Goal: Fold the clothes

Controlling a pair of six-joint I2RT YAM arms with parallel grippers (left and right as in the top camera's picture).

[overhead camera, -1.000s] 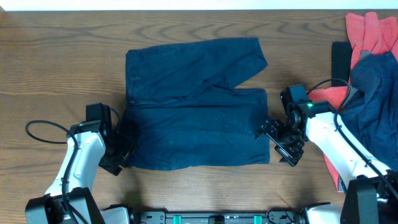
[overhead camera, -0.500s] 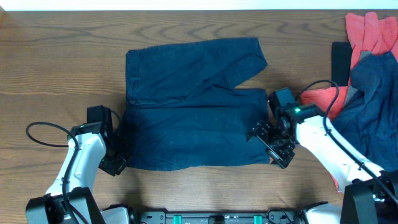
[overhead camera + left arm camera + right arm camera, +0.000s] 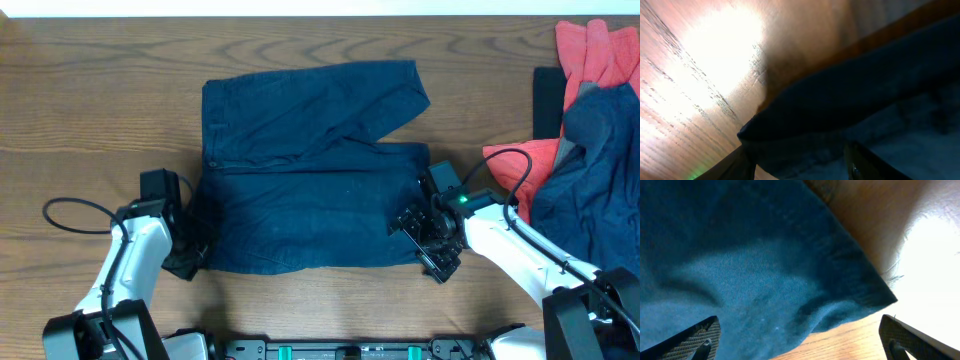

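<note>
Shorts [image 3: 310, 200]: navy, flat, centre of table [image 3: 100, 100]. Right gripper [image 3: 422, 238]: has moved in toward 9 o'clock, now over the hem [image 3: 860, 290] at 3 o'clock, fingers spread astride it; grasp likely next. Left gripper [image 3: 186, 255]: unmoved at waistband [image 3: 212, 150], 8 o'clock; part open, not pinching. Writing: none legible.

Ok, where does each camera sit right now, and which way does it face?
Overhead: above the table, looking straight down at the shorts; both arms, left gripper and right gripper, show.
Left wrist: low at the shorts' left edge, facing cloth and wood; own fingers at bottom.
Right wrist: above the shorts' hem corner; own fingers in bottom corners.
All share the shorts.
</note>
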